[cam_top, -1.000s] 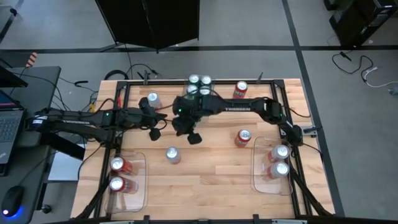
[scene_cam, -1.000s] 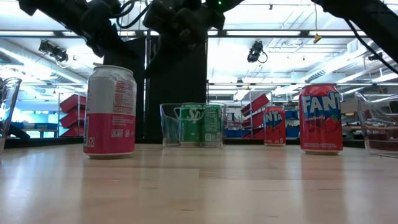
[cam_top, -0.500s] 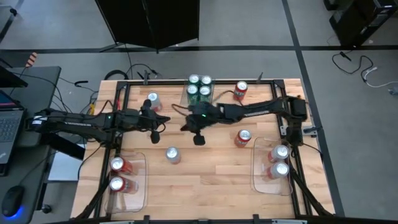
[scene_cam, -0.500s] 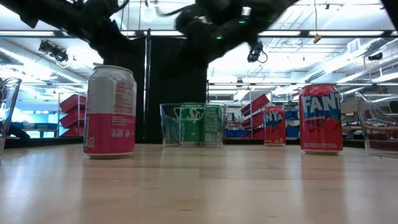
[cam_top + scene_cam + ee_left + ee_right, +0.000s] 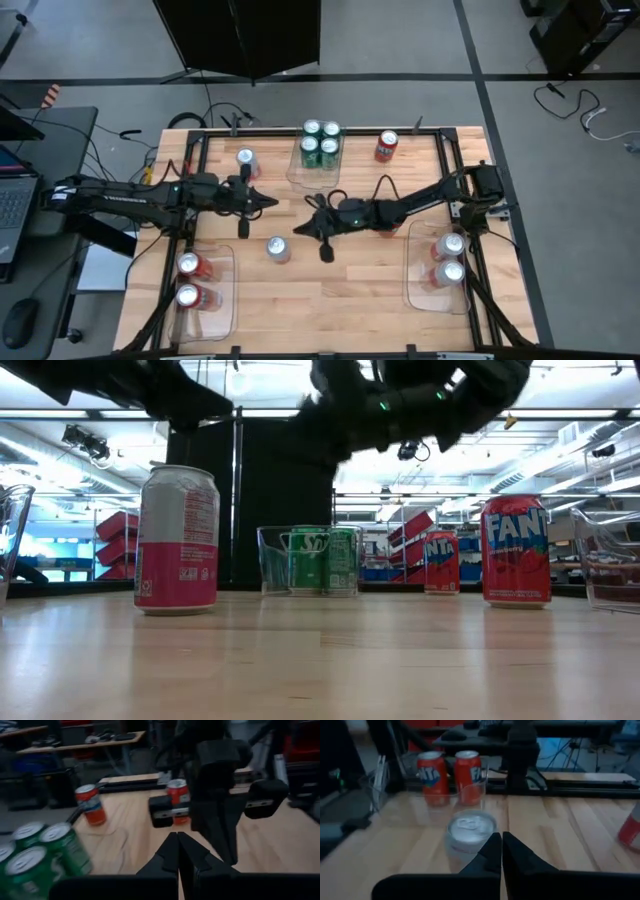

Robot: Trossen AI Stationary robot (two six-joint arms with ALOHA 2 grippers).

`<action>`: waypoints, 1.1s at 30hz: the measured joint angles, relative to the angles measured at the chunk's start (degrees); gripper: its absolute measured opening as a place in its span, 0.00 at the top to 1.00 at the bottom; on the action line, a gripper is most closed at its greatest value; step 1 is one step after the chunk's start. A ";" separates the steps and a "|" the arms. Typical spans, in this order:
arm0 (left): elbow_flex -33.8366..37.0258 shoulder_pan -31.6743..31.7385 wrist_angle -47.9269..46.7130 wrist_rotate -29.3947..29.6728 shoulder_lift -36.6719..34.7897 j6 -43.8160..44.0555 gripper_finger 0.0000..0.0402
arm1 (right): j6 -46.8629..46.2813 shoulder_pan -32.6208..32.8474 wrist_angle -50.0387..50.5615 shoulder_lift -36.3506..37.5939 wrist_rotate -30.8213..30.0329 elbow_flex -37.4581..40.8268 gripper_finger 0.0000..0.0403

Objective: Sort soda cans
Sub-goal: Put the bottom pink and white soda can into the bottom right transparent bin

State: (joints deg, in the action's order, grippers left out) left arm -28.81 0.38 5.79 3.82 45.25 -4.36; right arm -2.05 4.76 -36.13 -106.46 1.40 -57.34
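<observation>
Looking across my desk (image 5: 330,290) from the near edge: the left tray (image 5: 225,300) holds two red cans (image 5: 188,265), and the right tray (image 5: 412,275) holds two silver-white cans (image 5: 449,245). A bit farther in, one silver-white can (image 5: 277,249) stands loose, left of centre. My right pincer (image 5: 303,230) hangs above the desk just to that can's right; it is fully closed and holds nothing. A red can (image 5: 388,222) is mostly hidden under the right arm. My left pincer (image 5: 272,203) hovers left of centre, farther in, also shut tight with nothing in it. Beyond it, another silver-white can (image 5: 246,158) stands near the far-left edge. At far centre, four green cans (image 5: 320,142) sit packed in a clear tray (image 5: 296,172). A lone red can (image 5: 387,146) stands just right of it.
</observation>
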 joint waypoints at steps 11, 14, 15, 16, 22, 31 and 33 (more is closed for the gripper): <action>8.42 -0.50 13.55 -9.52 -2.77 1.42 1.00 | -2.24 6.32 2.77 -6.74 -14.09 -12.34 0.60; 11.31 -0.51 14.59 -9.53 -5.38 1.42 1.00 | -5.04 7.02 4.95 -8.55 -16.30 -15.55 0.42; 11.90 -0.54 15.14 -9.53 -6.22 1.43 1.00 | -5.49 7.16 5.74 -9.41 -16.37 -16.72 0.36; 12.65 -0.52 15.57 -9.52 -7.38 1.51 1.00 | -5.91 7.30 7.33 -10.27 -16.42 -17.78 0.30; 16.40 -0.50 15.50 -9.52 -12.40 1.60 1.00 | -7.01 8.08 17.02 -14.07 -20.33 -24.58 0.05; 17.75 -0.87 15.37 -9.56 -13.99 1.74 1.00 | -10.75 8.56 22.70 -14.42 -22.80 -26.23 0.05; 17.74 -0.87 15.33 -9.52 -13.99 1.37 1.00 | -12.31 8.56 23.35 -14.42 -22.32 -26.23 0.05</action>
State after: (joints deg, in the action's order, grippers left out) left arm -11.07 -0.49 21.12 -5.69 31.27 -2.99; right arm -14.35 13.32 -12.78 -120.88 -20.92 -83.57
